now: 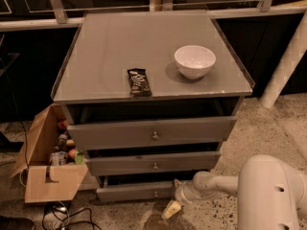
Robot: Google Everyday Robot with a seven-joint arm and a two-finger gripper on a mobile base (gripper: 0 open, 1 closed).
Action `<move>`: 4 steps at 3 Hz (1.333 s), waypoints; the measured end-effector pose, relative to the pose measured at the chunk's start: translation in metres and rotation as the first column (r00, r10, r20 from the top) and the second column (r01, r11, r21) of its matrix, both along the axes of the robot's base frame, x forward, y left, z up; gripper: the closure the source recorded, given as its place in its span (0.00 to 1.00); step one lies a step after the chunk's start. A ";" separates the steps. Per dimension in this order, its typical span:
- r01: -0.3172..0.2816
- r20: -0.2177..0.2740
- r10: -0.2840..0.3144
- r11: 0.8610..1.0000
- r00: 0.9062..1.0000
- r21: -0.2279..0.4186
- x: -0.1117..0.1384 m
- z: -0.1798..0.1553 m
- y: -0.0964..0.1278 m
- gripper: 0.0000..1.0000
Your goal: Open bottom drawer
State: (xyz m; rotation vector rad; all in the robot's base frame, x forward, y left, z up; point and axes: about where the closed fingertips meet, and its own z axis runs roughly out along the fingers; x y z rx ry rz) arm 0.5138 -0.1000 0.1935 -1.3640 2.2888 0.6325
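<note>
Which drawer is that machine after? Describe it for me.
Find the grey cabinet holding a white bowl; the pincer hangs low at its front right. The bottom drawer is the lowest of three, with the shortest, narrowest front.
</note>
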 end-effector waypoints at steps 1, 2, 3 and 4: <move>0.000 -0.001 0.000 1.000 1.000 0.000 0.000 0.002 0.000 0.00; 0.006 -0.055 -0.006 1.000 0.998 -0.007 -0.038 0.010 -0.011 0.00; -0.022 -0.087 0.023 1.000 0.996 0.007 -0.061 0.013 -0.004 0.00; -0.022 -0.087 0.023 1.000 0.996 0.007 -0.060 0.013 -0.004 0.00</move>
